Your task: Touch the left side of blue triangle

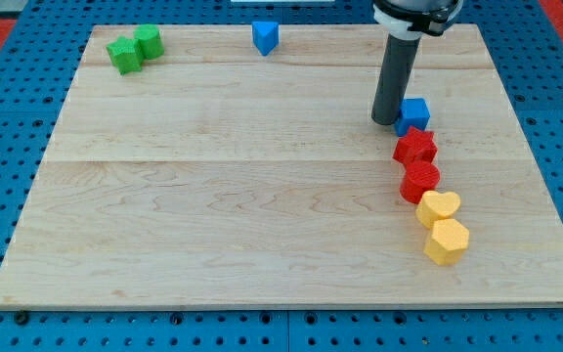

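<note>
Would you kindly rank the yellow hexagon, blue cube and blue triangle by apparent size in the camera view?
1. yellow hexagon, though it lies nearest the view's bottom, which may flatter it.
2. blue cube.
3. blue triangle.

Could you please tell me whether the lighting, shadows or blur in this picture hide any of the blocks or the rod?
In the camera view, lighting is even and soft over the pale wooden board; no glare, only faint shadows beneath the blocks. Focus is sharp: the small blue triangle block near the view's top reads clearly. My tip shows plainly, right beside the blue cube, far from the triangle.
</note>
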Robot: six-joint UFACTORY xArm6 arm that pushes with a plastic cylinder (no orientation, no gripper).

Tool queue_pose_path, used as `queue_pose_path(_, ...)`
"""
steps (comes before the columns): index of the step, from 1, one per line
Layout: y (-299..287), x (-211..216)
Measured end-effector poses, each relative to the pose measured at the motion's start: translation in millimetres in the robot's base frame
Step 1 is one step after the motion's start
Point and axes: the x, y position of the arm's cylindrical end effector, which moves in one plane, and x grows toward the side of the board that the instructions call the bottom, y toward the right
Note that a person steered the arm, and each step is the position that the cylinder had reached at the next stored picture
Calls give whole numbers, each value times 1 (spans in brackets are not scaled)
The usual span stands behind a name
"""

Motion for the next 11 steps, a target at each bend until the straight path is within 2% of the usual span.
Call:
queue_pose_path(1, -3, -13)
queue_pose_path(3, -163, -19)
queue_pose_path(4, -234, -68)
queue_pose_path(5, -263, -124)
queue_pose_path(6, -257, -145)
queue_pose_path(10, -129, -164)
queue_pose_path(11, -135, -181)
